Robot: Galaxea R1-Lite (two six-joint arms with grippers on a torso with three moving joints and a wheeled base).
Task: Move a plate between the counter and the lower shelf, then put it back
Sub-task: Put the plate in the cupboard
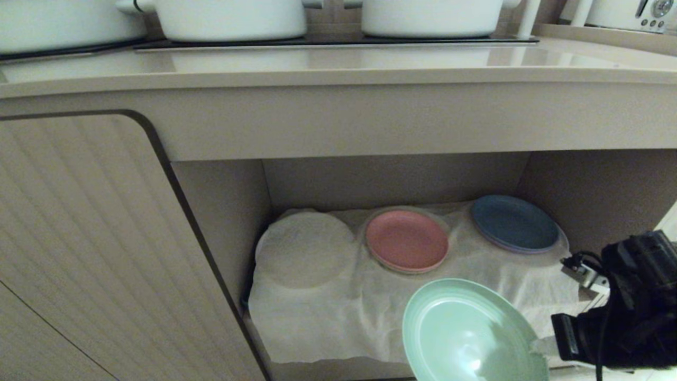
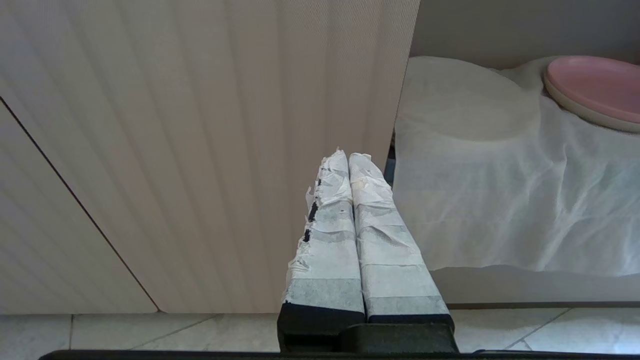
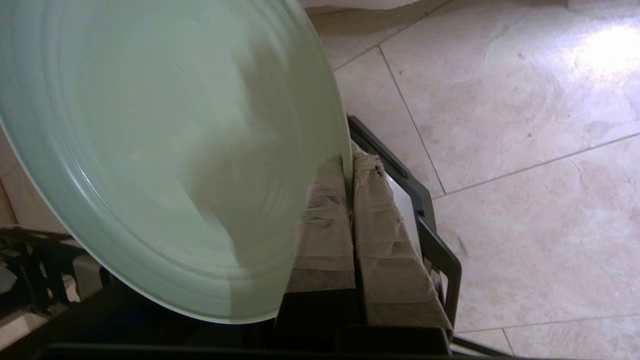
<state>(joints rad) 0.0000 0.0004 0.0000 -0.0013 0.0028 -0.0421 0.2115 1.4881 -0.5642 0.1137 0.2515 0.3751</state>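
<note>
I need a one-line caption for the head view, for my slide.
Right gripper, jaws shut on the mint-green plate, holds it tilted before the lower shelf, where pink and blue plates rest.

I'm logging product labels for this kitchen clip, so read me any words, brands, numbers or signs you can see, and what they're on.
None: no readable text in any view.
Small round pale mint-green plate: plain, no print.
Pink plate and dark blue plate: plain.
White pots on the beige counter: no visible brand.
Appliance dial, far corner: markings too small to read.
</note>
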